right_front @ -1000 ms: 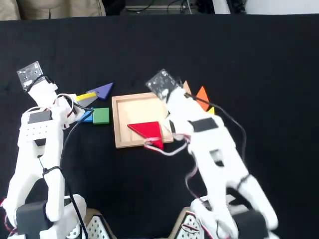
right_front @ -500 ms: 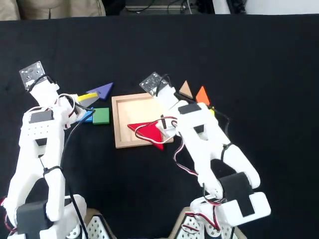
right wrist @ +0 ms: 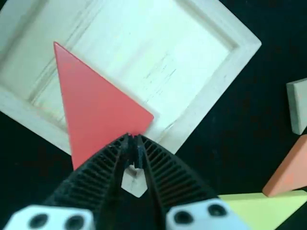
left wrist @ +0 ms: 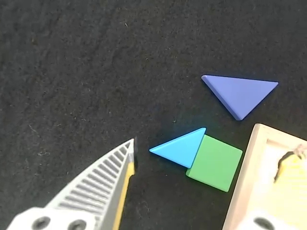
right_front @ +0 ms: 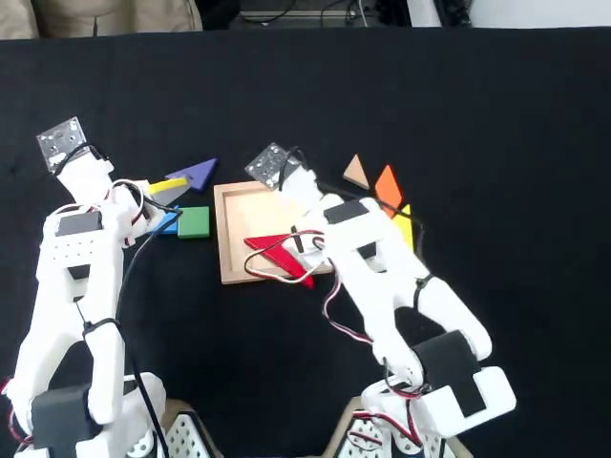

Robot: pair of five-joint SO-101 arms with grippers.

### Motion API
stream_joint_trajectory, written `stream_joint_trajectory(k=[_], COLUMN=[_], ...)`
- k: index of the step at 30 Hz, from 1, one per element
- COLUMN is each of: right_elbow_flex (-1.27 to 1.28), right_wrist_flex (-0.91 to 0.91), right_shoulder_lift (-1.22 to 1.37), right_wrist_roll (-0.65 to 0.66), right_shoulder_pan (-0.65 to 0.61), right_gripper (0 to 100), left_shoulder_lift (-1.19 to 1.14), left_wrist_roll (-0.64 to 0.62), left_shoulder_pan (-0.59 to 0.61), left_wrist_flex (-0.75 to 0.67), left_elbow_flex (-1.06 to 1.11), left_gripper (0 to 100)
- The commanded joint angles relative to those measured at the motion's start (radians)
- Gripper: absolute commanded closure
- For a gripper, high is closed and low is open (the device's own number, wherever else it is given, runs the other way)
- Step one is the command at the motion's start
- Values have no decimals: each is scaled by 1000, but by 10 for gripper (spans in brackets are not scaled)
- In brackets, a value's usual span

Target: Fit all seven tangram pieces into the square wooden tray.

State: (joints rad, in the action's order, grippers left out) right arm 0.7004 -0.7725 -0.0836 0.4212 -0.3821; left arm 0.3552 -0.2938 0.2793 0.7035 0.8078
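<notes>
The square wooden tray [right_front: 227, 234] lies mid-table. A red triangle [right_front: 277, 250] rests tilted, partly inside the tray and partly over its near rim. My right gripper [right wrist: 132, 140] is shut, its tips against the red triangle [right wrist: 91, 110] at the edge that overhangs the tray [right wrist: 240, 48] rim. My left gripper [right_front: 162, 203] hangs open left of the tray, above a blue triangle [left wrist: 180, 146] that touches a green square [left wrist: 215, 162]. A purple triangle [left wrist: 240, 93] lies just beyond them. Tan [right_front: 355, 172], orange [right_front: 387, 184] and yellow [right_front: 405, 224] pieces sit right of the tray.
Black cloth covers the table, with open room at the back and along the front. The right arm's cables [right_front: 286, 272] loop over the tray's near edge. The arm bases stand at the near side.
The right arm has shifted slightly left and toward the near side, its fingers now above the tray's near part. The red triangle has barely shifted. The left arm has kept still.
</notes>
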Motion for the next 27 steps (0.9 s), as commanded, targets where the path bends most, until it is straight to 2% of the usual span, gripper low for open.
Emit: stream_joint_trajectory(k=[1,11,18,22,27], right_elbow_flex=[-59,-170,-219,-225,-265], right_wrist_flex=[0,-8,20,14,12], right_shoulder_lift=[19,186,197,182,130], right_wrist_roll=[-9,-9,3,74,61], right_shoulder_pan=[18,25,18,8,-38], right_gripper=[988,988,988,988,988], left_shoulder_lift=[6,6,6,6,6], left_wrist_roll=[-6,-5,-5,-5,-5], left_shoulder_pan=[-10,-10,-12,-12,-12], left_wrist_flex=[-15,-12,-15,-15,-17], left_elbow_flex=[-36,-36,-36,-36,-36], left_gripper=[562,562,562,562,562])
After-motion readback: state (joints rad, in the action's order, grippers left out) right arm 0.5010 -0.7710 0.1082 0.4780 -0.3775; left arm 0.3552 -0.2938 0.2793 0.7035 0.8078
